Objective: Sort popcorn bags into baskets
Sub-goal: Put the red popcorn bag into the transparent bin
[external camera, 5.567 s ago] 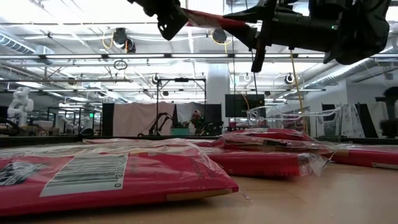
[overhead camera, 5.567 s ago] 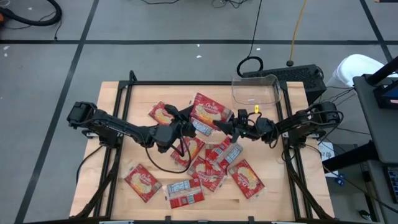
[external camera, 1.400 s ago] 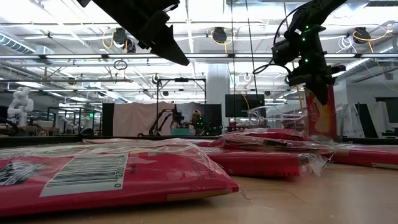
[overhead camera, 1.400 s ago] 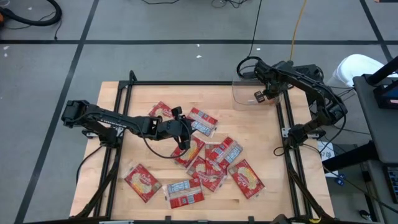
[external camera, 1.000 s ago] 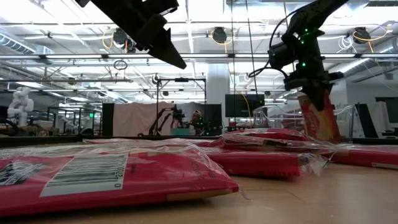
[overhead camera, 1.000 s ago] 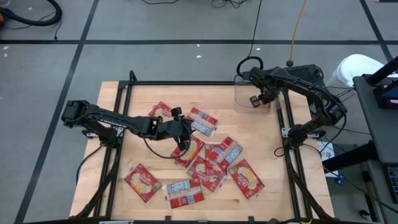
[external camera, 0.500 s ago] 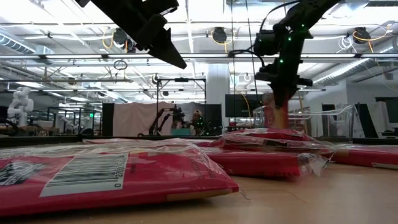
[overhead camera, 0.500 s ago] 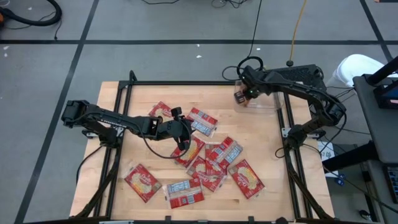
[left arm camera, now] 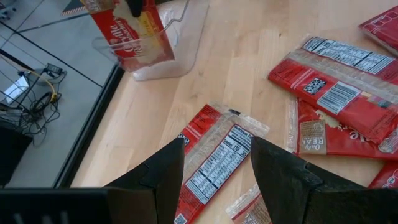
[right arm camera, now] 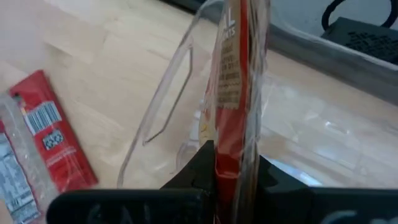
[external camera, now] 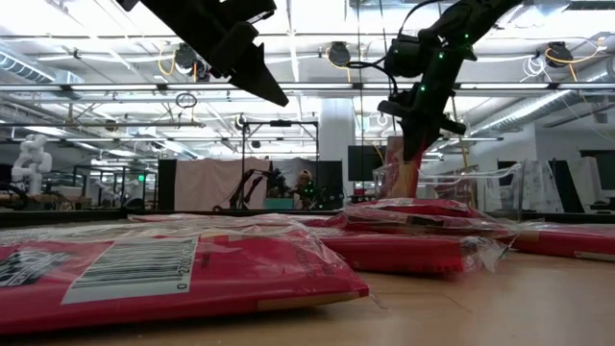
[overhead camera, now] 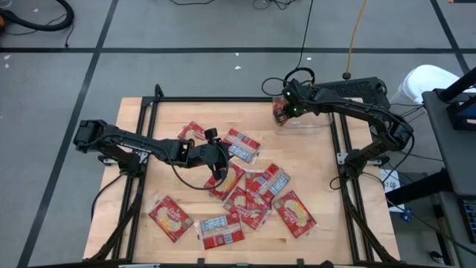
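Right gripper (overhead camera: 286,112) pinches 1 bag (left arm camera: 132,32) at the bin (overhead camera: 316,119) edge; bin looks empty, hard to tell. Left gripper (overhead camera: 220,165) open over the pile (overhead camera: 256,195), roughly 9 left.

- Bin (overhead camera: 316,119) sits at tabletop (overhead camera: 149,179) far right corner.
- Right end effector (overhead camera: 281,112) is at bin's left wall, packet (overhead camera: 280,115) pinched upright there.
- Left end effector (overhead camera: 218,165) hovers mid-tabletop over loose packets (overhead camera: 256,197).
- Two more packets (overhead camera: 195,222) lie near the front-left.

A wooden table (overhead camera: 171,112) stands on grey floor (overhead camera: 186,30) crossed by dark lines, under bright ceiling lights (external camera: 106,29).
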You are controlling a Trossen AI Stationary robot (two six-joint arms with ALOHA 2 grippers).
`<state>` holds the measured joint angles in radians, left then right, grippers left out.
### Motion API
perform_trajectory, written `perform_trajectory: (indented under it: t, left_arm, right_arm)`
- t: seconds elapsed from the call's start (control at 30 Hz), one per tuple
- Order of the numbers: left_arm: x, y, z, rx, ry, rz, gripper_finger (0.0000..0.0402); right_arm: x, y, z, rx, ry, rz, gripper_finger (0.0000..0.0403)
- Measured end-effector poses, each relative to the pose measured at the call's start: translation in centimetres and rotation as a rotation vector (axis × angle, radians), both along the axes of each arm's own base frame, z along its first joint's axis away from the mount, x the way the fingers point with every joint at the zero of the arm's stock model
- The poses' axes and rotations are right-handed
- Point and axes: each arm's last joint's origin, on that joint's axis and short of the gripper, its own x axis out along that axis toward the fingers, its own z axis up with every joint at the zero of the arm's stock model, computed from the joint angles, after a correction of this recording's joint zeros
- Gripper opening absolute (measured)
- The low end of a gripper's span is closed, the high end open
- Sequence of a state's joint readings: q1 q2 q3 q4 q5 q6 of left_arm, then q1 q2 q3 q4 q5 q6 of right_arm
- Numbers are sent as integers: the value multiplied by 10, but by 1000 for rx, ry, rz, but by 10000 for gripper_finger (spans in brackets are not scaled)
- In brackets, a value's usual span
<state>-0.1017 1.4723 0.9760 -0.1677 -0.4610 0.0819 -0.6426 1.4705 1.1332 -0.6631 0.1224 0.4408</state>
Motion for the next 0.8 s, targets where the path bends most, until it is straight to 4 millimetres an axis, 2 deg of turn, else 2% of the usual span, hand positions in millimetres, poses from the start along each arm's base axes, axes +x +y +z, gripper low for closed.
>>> perform_trajectory:
  t: [0.13,0.3,0.43,0.53,0.67,0.8]
  left_arm:
    - [0,0,0,0,0,1,191]
    - [0,0,0,-1,0,1,191]
    - [0,0,0,-3,0,2,191]
    - [0,0,0,-5,-1,4,191]
    - [0,0,0,-5,-1,4,191]
    - [0,0,0,-7,-2,5,191]
  right_arm:
    - [-5,2,0,10,78,-8,21]
    - [-14,3,11,17,203,-18,20]
    - [-30,7,22,3,373,-79,20]
    - [-42,11,20,61,462,-121,20]
    - [-43,15,17,87,467,-134,20]
    - [-36,17,15,138,373,-107,20]
